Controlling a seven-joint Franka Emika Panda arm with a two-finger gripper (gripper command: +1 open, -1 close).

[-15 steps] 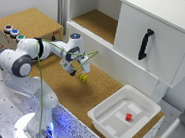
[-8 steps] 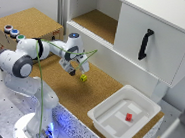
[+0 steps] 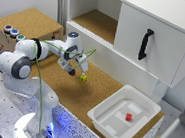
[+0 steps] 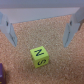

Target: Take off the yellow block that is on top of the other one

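1. Two gray fingers (image 4: 10,30) of the claw (image 3: 72,70) stand wide apart, with nothing between them. The claw hangs over the cork desk (image 3: 66,92).
2. The yellow block (image 4: 38,55) sits just below the claw and a bit to one side, on the desk, and nothing is touching it. In the exterior view it is the tiny yellow cube (image 3: 84,78) just beside the claw, toward that view's right.
3. The wrist view shows black letters on its top and front faces. I can tell from these pictures that no other block is under it. A small purple thing (image 4: 2,73) peeks in at the edge of the wrist view, near the yellow block.
4. I think the block is light and hard, like a small toy cube. It should not squash or break. Its sides look smooth, so it could slip or tip if it is pinched at a corner.
5. The best place to hold it looks like two flat sides facing each other, near the middle, with the block centered between the fingers.
6. Farther off, a white tray (image 3: 102,119) holds a small red cube (image 3: 128,116). A white cabinet (image 3: 144,31) with a black handle (image 3: 145,43) stands behind the desk.
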